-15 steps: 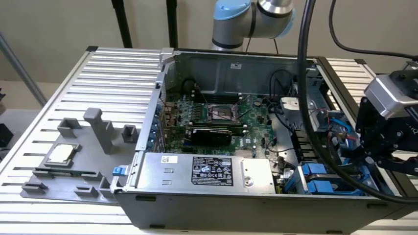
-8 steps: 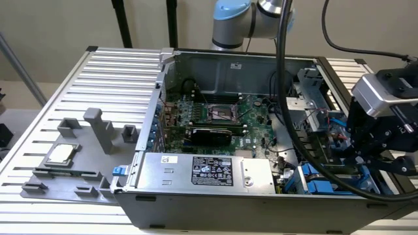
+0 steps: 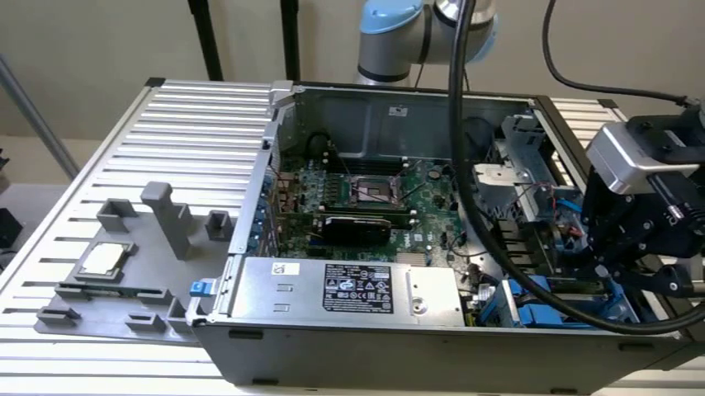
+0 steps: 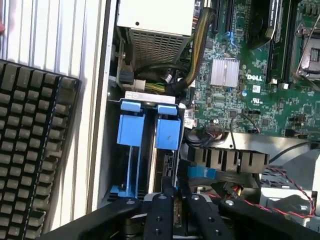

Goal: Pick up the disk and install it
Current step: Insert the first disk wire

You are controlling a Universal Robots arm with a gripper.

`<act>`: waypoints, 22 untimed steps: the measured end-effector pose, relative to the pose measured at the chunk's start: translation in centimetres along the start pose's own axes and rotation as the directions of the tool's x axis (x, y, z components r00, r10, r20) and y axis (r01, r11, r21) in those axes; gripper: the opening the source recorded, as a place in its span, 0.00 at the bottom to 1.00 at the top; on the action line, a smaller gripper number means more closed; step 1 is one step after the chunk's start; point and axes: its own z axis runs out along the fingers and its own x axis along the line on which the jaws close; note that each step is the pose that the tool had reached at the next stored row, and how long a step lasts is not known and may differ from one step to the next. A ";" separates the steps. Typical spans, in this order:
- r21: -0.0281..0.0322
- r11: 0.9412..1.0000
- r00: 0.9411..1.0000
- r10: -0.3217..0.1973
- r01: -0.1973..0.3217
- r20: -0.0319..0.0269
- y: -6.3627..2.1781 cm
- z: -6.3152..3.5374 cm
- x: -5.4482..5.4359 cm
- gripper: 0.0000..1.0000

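The disk point(image 4: 169, 169) stands on edge in the drive bay, a thin grey slab with a white label strip, under the right blue frame tab point(image 4: 167, 132). My gripper point(image 4: 175, 194) hangs over its near end, and the black fingers point(image 4: 159, 212) sit close on either side of it, pressed to its faces. A second blue frame point(image 4: 131, 129) fills the neighbouring slot. In the exterior view the gripper point(image 3: 617, 272) reaches down into the bay at the case's front corner on the exterior view's right.
The open computer case point(image 3: 248, 239) lies on a slatted metal table point(image 3: 177, 132), with motherboard point(image 3: 364, 194) and power supply point(image 3: 342, 289) exposed. A grey fixture point(image 3: 144, 272) holds a small silver chip point(image 3: 101, 258). A black keyboard point(image 4: 30, 150) lies beside the case. Thick cables point(image 3: 474, 198) cross the case.
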 end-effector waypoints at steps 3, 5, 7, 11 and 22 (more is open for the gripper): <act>0.000 1.000 1.000 0.012 -0.012 -0.016 0.00 0.07 0.0 0.00; 0.000 1.000 0.999 0.016 -0.016 -0.028 0.00 0.11 0.0 0.00; 0.000 1.000 0.999 0.021 -0.021 -0.038 0.01 0.15 0.0 0.00; 0.000 1.000 0.999 0.023 -0.023 -0.043 0.01 0.19 0.0 0.00; 0.002 0.999 0.998 0.050 -0.050 -0.048 -0.04 0.58 -0.6 0.00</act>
